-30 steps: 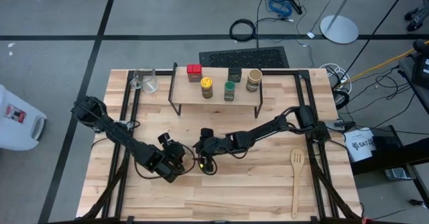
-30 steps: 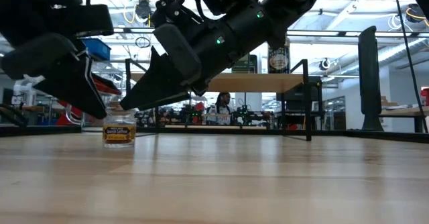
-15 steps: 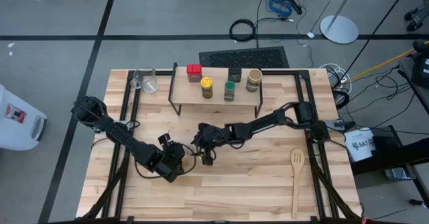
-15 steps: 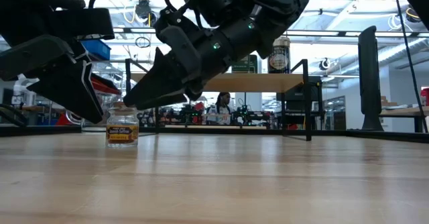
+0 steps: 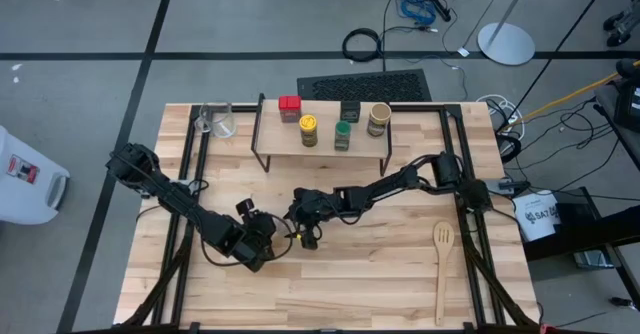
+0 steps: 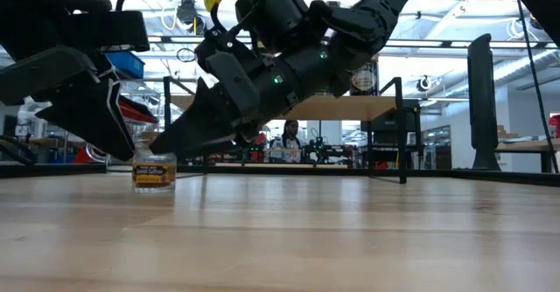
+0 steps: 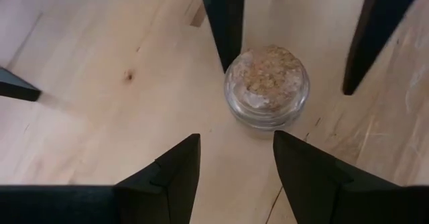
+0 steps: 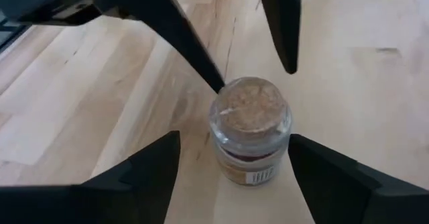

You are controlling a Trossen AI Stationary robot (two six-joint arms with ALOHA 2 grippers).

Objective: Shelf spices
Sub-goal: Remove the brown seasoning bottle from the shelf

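Tiny cork-topped jar [image 6: 155, 170]: upright on the tabletop [image 5: 400, 274], lower centre of high view. Right gripper [image 8: 231, 158]: fingers spread, flanking jar, not gripping. Left gripper [image 7: 234, 158]: part-open, empty, facing jar. Five spices on shelf [image 5: 322, 142].

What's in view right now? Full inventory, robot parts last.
shelf: 1, light wood top, black legs, table's far side
red square tin: 1, on shelf
yellow jar: 1, on shelf
green-lidded jar: 1, on shelf
dark tin: 1, on shelf
tan cylindrical jar: 1, on shelf
tiny brown jar: 1, cork-topped, on table between both claws
glass cup: 1, clear, left of shelf
wooden spatula: 1, table's near right
left claw: open, facing jar
right claw: open, straddling jar
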